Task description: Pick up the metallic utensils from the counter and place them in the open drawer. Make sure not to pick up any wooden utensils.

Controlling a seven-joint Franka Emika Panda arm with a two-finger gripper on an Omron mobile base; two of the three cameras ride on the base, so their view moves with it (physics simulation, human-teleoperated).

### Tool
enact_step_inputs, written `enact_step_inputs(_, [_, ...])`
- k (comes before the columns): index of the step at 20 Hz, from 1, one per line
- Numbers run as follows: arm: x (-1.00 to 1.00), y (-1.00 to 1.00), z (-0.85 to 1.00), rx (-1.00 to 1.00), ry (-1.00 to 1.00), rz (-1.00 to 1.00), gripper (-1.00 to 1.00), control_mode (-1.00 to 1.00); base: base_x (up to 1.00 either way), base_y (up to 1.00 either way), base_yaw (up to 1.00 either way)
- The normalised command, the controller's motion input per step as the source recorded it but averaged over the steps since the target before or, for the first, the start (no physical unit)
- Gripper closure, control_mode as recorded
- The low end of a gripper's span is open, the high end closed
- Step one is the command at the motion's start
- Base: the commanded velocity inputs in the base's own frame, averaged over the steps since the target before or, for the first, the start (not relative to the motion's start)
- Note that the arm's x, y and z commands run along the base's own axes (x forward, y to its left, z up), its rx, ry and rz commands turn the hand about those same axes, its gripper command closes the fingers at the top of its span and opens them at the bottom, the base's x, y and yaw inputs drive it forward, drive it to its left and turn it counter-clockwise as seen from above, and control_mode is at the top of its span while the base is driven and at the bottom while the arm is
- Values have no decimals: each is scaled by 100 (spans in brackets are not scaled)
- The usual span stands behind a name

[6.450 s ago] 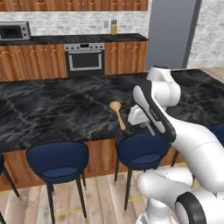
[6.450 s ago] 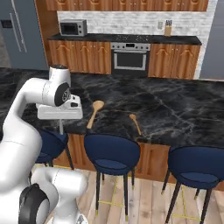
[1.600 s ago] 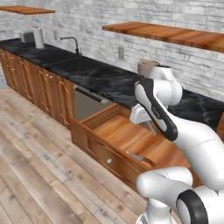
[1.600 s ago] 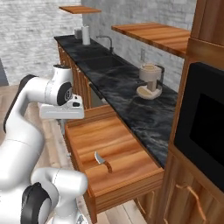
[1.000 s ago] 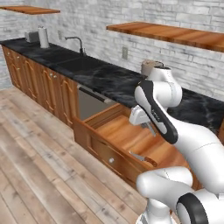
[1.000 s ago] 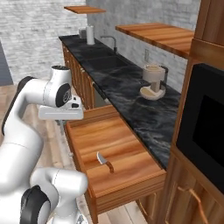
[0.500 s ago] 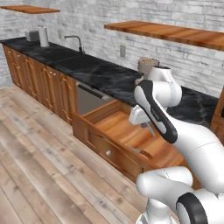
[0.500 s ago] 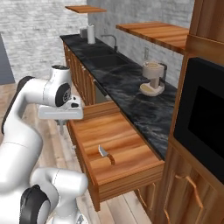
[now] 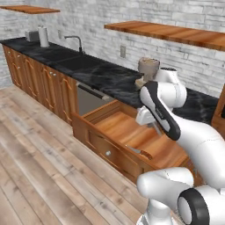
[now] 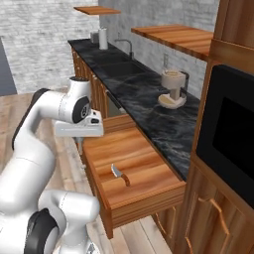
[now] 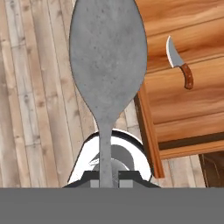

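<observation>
Now the robot's base sits as close to the open drawer (image 10: 149, 171) as half a second ago — the whole room has stayed still in both base views. On the left, over the floor just past the drawer's front edge, the gripper (image 11: 106, 177) is squeezed tight on the handle of the metal spoon (image 11: 107, 61). To the right, a small knife (image 11: 179, 68) already lies on the drawer's floor, near its middle. I think carrying is nearly done — the spoon must move over the drawer and be let go.
</observation>
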Motion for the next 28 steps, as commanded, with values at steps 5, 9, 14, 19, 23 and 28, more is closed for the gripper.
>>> enact_step_inputs(5, [86,-53,-42,-4,13,6,100,-100,0,0,0])
enact_step_inputs(9, [91,-2,-57,-20,6,7,100,-100,0,0,0])
enact_step_inputs(14, [53,0,-62,-20,11,13,100,-100,0,0,0])
enact_step_inputs(19, [47,0,-49,-3,16,13,100,-100,0,0,0])
enact_step_inputs(23, [38,0,-41,0,8,10,100,-100,0,0,0])
enact_step_inputs(28, [33,0,-41,0,1,12,100,-100,0,0,0])
